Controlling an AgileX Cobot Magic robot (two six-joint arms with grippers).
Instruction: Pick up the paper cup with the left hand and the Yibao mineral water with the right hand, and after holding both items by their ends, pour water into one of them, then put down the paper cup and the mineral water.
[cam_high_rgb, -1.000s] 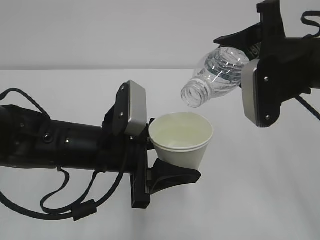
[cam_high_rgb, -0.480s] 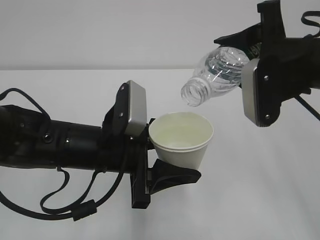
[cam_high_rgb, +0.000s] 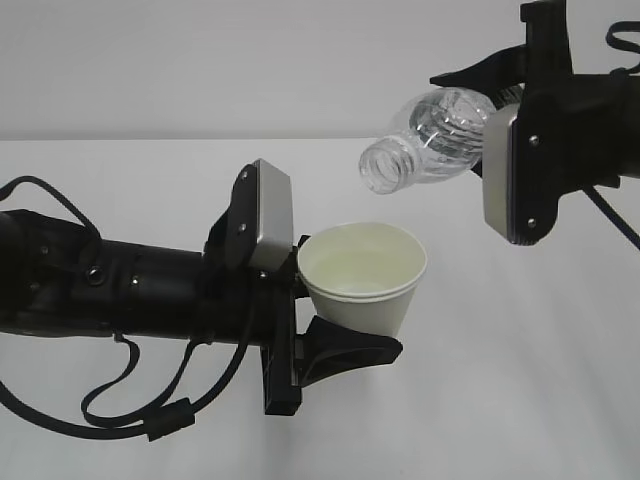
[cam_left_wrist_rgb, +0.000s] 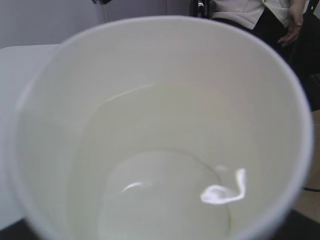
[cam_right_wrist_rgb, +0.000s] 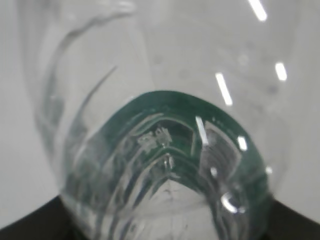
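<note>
The white paper cup (cam_high_rgb: 362, 275) is held upright in the air by my left gripper (cam_high_rgb: 330, 330), whose black jaws are shut on its lower part. The left wrist view looks down into the cup (cam_left_wrist_rgb: 160, 100), which holds a little water (cam_left_wrist_rgb: 165, 195). My right gripper (cam_high_rgb: 520, 130) is shut on the base end of the clear Yibao mineral water bottle (cam_high_rgb: 430, 135). The bottle slants gently down, its open neck (cam_high_rgb: 382, 166) pointing left, above and slightly right of the cup's middle. The right wrist view shows the bottle's green label (cam_right_wrist_rgb: 175, 130) close up; the jaws show dark at the bottom corners.
A white table (cam_high_rgb: 500, 400) lies under both arms, against a pale wall. Black cables (cam_high_rgb: 130, 400) hang below the left arm. A person's dark clothing (cam_left_wrist_rgb: 280, 25) shows at the top right of the left wrist view.
The right gripper has tipped the bottle back up, so its neck rose from a downward slant over the cup to a gentler one. The cup and left arm have not moved.
</note>
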